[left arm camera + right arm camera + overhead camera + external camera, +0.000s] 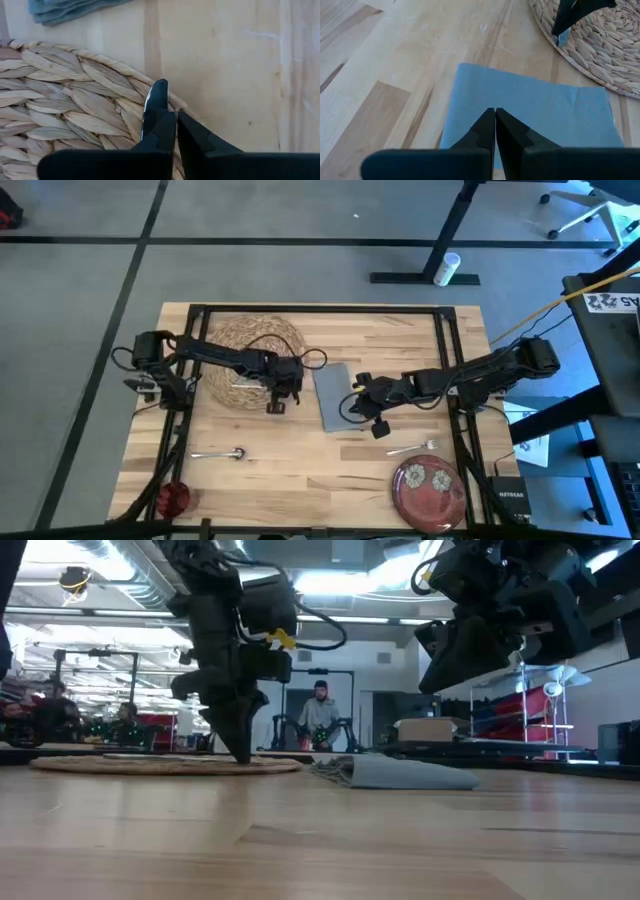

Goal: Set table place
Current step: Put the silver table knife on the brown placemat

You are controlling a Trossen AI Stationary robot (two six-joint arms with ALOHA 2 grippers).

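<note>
Two grippers: both at work near the table's middle.
Left gripper (167, 117): fingers pinched together on the rim of the woven mat (250, 360), tips down at the table top; the grip at the edge looks meant for dragging the mat flat, not lifting it.
Right gripper (495, 117): fingers pressed together with nothing between them, hovering over the gray napkin (335, 395), probably lining up to nudge or pick it.
Napkin: flat, just beside the mat, not touching it.
Spoon (218, 453): nearer the front edge, well apart from the mat.
Fork (415, 447): just beside the plate.
Plate (430, 492): dark red, at the front right corner.
Cup (173, 498): red, at the front left corner.
Table (300, 480): pieces scattered, so the setting seems barely begun.
</note>
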